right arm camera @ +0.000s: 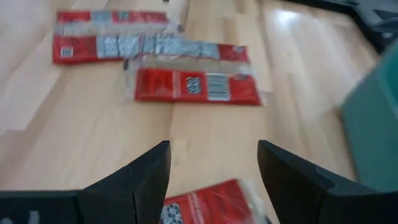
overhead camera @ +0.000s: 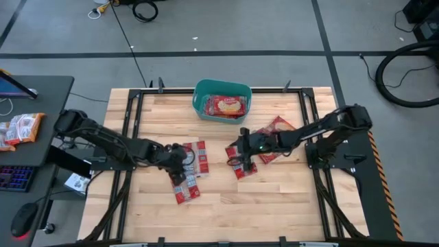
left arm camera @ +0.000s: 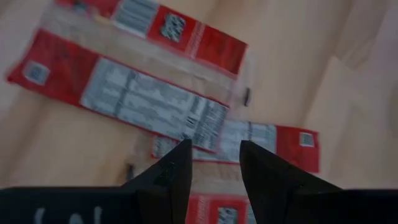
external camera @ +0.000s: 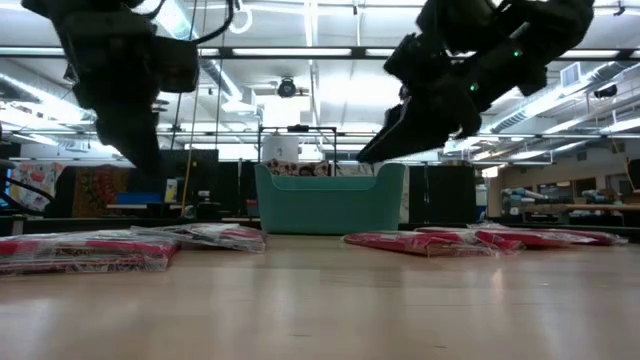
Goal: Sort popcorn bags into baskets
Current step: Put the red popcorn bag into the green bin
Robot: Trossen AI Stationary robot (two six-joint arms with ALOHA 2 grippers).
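Observation:
The teal basket [overhead camera: 221, 99] [external camera: 330, 200] stands at the table's far edge with a squarish red popcorn bag [overhead camera: 225, 106] lying in it. Several narrow red bags [overhead camera: 188, 171] [left arm camera: 149, 102] lie flat left of centre. My left gripper [overhead camera: 180, 159] [left arm camera: 214, 158] hovers over them, open with a narrow gap. More red bags [overhead camera: 274, 132] [external camera: 470, 240] lie right of centre. My right gripper [overhead camera: 243, 152] [right arm camera: 211, 162] hangs open above the nearest of them [right arm camera: 208, 208]. The low view shows both grippers clear of the table.
Black frame rails [overhead camera: 130, 130] run along the table's sides. A dark side desk [overhead camera: 34, 137] at the left holds orange-edged packets [overhead camera: 20, 127], a keyboard and a mouse. Bare wood [overhead camera: 274, 206] lies toward the near edge and between the two bag piles.

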